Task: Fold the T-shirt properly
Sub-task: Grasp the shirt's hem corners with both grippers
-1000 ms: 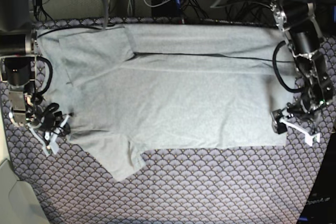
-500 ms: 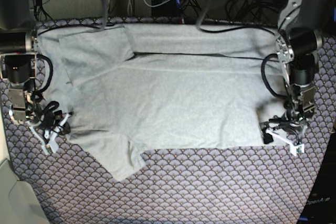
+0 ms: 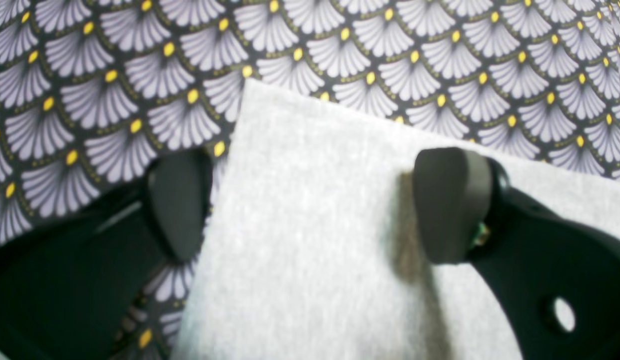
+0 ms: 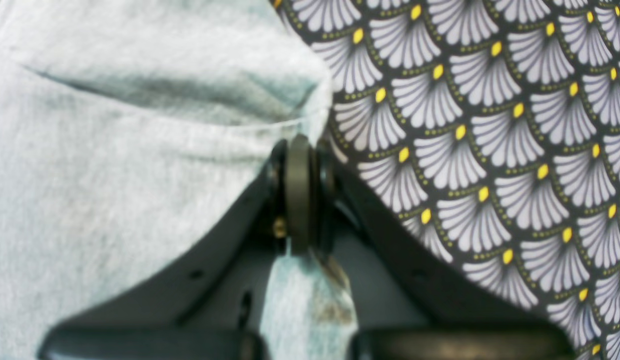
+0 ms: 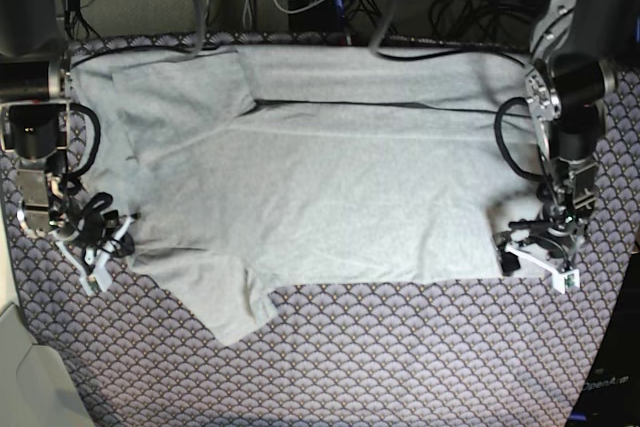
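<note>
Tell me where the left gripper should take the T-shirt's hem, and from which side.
Pinch the bottom hem corner of the T-shirt, coming in from the tablecloth side. That corner lies flat with bare cloth past two edges, and the open left gripper already straddles it, one finger over the fabric.

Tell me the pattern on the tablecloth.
The tablecloth has pale lilac scallop fans on black, each tipped with a yellow dot; clearest in the left wrist view.
</note>
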`<state>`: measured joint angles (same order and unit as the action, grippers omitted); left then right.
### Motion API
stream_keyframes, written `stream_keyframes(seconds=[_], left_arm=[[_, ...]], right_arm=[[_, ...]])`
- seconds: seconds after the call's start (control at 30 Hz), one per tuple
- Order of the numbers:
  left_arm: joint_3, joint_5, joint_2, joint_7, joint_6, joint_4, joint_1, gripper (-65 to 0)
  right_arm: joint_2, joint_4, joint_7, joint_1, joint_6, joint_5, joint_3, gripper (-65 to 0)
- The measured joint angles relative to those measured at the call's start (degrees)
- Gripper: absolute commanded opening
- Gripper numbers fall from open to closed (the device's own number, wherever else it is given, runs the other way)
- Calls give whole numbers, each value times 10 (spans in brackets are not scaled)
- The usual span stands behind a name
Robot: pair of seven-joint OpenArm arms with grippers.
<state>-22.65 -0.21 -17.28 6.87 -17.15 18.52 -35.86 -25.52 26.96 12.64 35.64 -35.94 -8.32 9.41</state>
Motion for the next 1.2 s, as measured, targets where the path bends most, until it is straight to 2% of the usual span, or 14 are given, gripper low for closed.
stream_keyframes(seconds=[0.37, 0.43, 0.53, 0.67, 0.8, 0.87, 0.97, 1.03, 1.07, 1.13, 1.2], left_arm=[[0, 0, 0, 4, -3, 0, 0, -29], [0, 0, -2, 2, -23, 2, 4, -34], [0, -5, -4, -3, -50, 3, 9, -93], [0, -5, -1, -3, -26, 3, 9, -121], [0, -5, -1, -3, -26, 3, 9, -133], [0, -4, -1, -3, -24, 3, 9, -210], [0, -5, -2, -1, -19, 3, 10, -441], [0, -9, -2, 2, -18, 2, 11, -624], [0, -8, -2, 1, -19, 2, 11, -650], [0, -11, -2, 3, -19, 2, 11, -624], [-1, -11, 0, 5, -4, 5, 11, -644]], right_arm=[[0, 0, 0, 0, 0, 0, 0, -650], [0, 0, 1, 0, 0, 0, 0, -650], [0, 0, 1, 0, 0, 0, 0, -650], [0, 0, 1, 0, 0, 0, 0, -650], [0, 0, 2, 0, 0, 0, 0, -650], [0, 0, 1, 0, 0, 0, 0, -650], [0, 0, 1, 0, 0, 0, 0, -650], [0, 0, 1, 0, 0, 0, 0, -650], [0, 0, 2, 0, 0, 0, 0, -650], [0, 0, 1, 0, 0, 0, 0, -650], [-1, 0, 0, 0, 0, 0, 0, -650]])
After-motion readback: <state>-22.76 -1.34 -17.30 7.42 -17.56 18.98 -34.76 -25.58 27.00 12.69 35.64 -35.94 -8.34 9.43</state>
